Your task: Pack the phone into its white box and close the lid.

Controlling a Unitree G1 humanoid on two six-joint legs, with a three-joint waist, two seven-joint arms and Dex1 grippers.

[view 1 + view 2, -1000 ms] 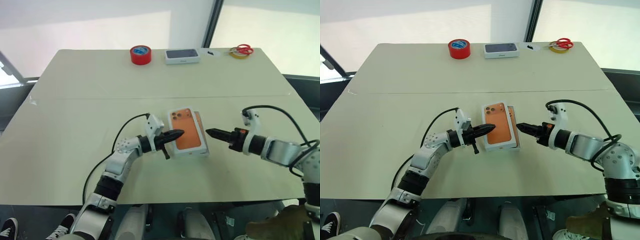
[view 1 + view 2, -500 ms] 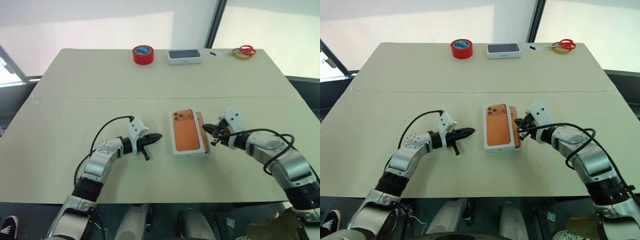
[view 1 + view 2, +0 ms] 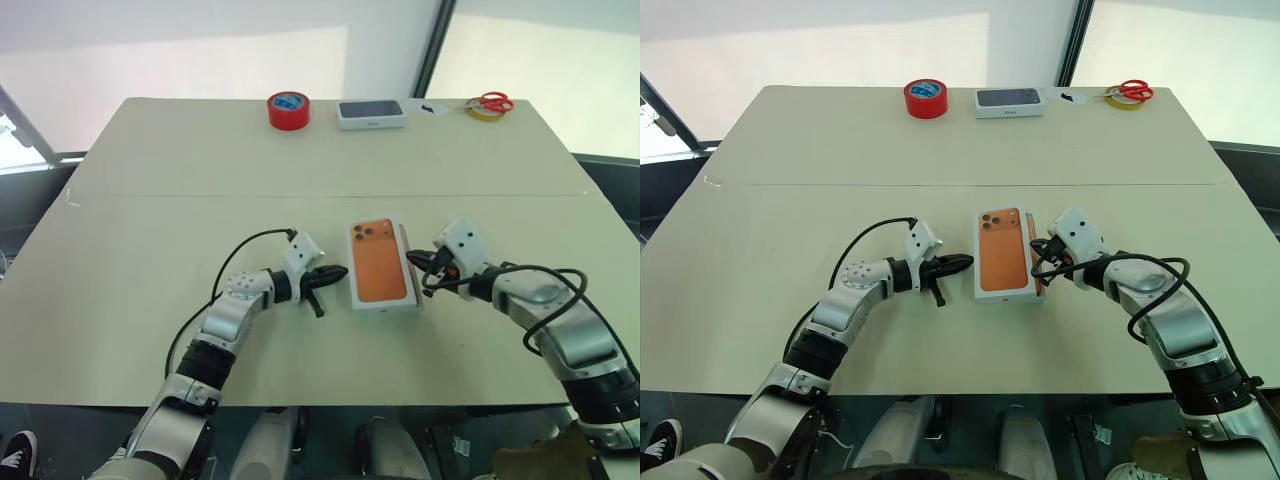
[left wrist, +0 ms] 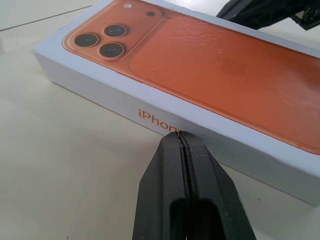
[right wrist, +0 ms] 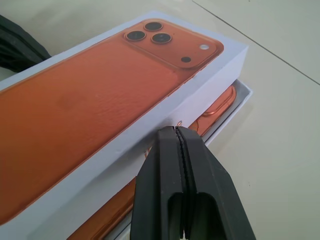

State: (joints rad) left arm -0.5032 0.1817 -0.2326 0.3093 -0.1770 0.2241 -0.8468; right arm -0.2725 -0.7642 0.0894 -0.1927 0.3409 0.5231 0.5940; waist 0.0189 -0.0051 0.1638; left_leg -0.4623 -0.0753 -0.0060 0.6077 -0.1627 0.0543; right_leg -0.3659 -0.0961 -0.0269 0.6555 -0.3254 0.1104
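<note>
Lid (image 3: 379, 262), orange-printed, sits askew over the white box (image 5: 235, 102) mid-counter, phone (image 5: 217, 107) peeking out. We see left gripper (image 3: 336, 272) and right gripper (image 3: 414, 259) flanking it, jaws pressed together, bare counter (image 3: 150, 230) all around.

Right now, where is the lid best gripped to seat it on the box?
Probably by its long side walls, coming in from both sides. The lid lies flat and offset left of the white box, whose rim and the phone peek out on the right.
</note>
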